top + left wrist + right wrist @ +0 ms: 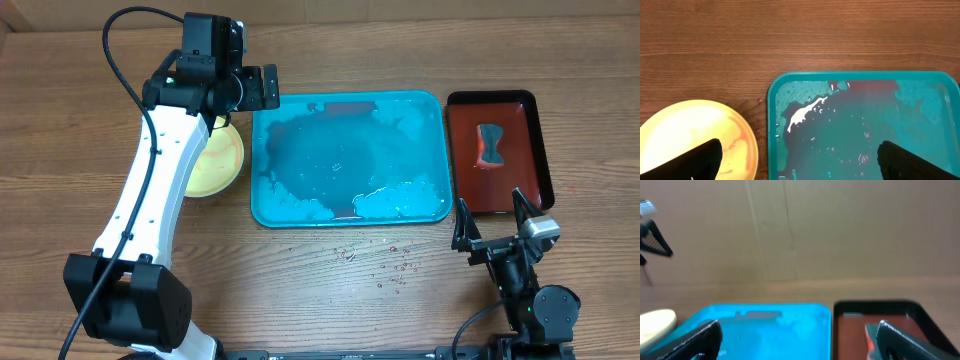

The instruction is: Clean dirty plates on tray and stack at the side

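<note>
**Tray emptied, both grippers free**

My left gripper (258, 88) hangs wide open and holds nothing. It sits above the far left corner of the tray (345, 215), between the tray and the plates (222, 160). I judge that it is up there so that nothing I set down gets knocked.

The plates lie on the desk (330, 290) just beside the tray's left edge, apart from it. That is the side spot the task asks for. Only a pale yellow top plate shows, half under my left arm, so I cannot tell how many lie beneath. My left wrist view shows a reddish smear on that plate's face, so it may want another wipe.

The tray carries no plates, only murky water and white foam (395, 203) along its near edge. Droplets (385, 268) dot the desk in front of it.

My right gripper (491, 222) is also spread open and empty, moving well above the desk at the near right, clear of everything. Ahead of it the red tray (534, 150) holds a dark pad (490, 145), probably the scrubber, which sits there to keep its wetness off the wood.
</note>
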